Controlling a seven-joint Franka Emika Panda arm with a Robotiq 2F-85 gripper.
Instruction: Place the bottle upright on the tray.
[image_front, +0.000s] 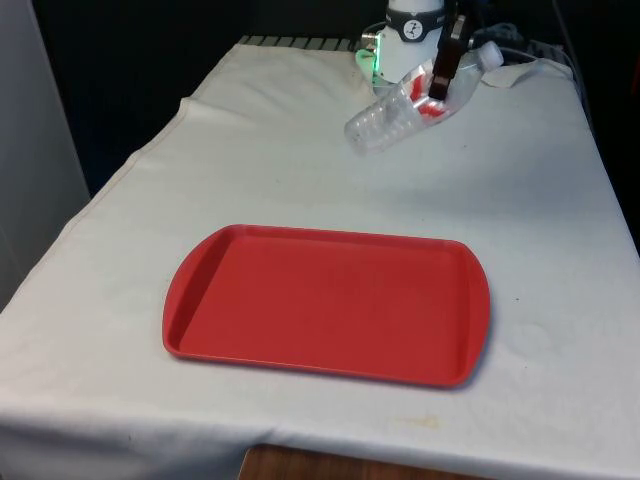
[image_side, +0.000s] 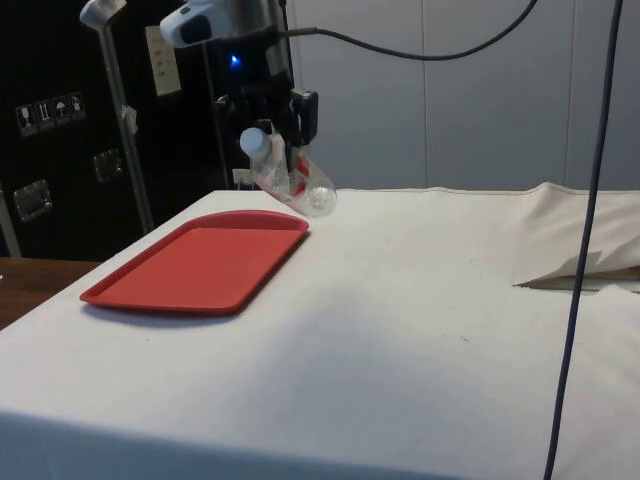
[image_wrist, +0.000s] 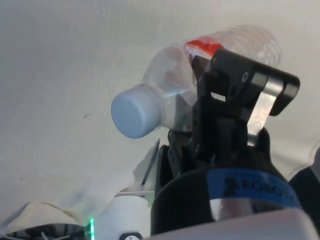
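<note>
One clear plastic bottle (image_front: 405, 108) is all your gripper (image_front: 441, 72) carries — its black fingers are clamped on the bottle's body just below the shoulder, at the red label, as you can see in the wrist view (image_wrist: 235, 95). You have the bottle lifted off the white cloth (image_front: 300, 170) and tilted, neither upright nor flat: in the side view its pale blue cap (image_side: 254, 142) points up and away from the base, while the ribbed base (image_side: 320, 197) hangs lower. In the front view the bottle hangs over the far end of the table, towards the front view's right, and the base end slants down towards the front view's left. Your red tray (image_front: 200, 290) lies flat on the cloth nearer the camera, well apart from the bottle — nothing rests on it. In the side view the bottle sits above the tray's far corner (image_side: 290, 222).
</note>
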